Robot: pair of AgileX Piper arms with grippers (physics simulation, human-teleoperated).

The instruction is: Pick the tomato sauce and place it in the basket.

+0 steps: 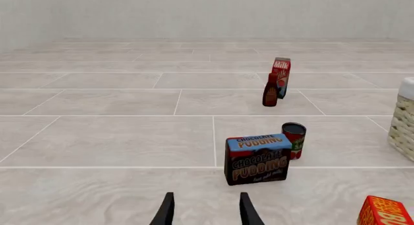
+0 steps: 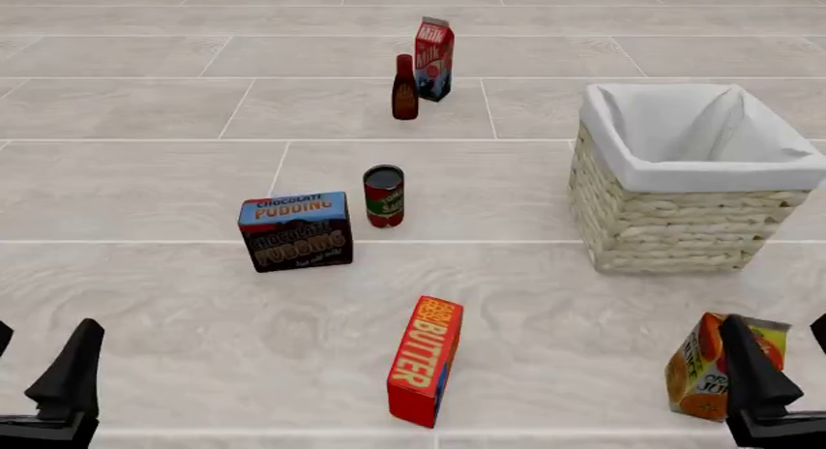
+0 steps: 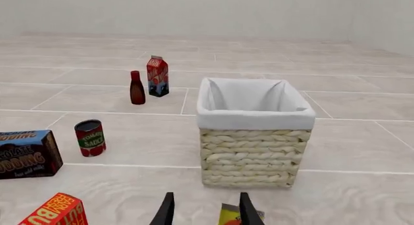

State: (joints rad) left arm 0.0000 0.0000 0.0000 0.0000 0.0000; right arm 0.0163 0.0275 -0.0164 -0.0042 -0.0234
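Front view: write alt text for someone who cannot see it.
A small tomato sauce can stands upright mid-table beside a chocolate pudding box, well left of a cloth-lined wicker basket. Behind stand a dark red bottle and a milk carton; nearer lie a butter box and an orange carton. Both open grippers, left and right, sit at the near corners.

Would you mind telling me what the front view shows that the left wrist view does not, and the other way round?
Only the front view shows the whole basket with its white lining, the orange carton by the right gripper, and the full butter box. Both views show the left gripper with both fingers apart and nothing between them. Both show the tomato sauce can standing upright beside the chocolate pudding box, plus the dark red bottle and the milk carton farther off.
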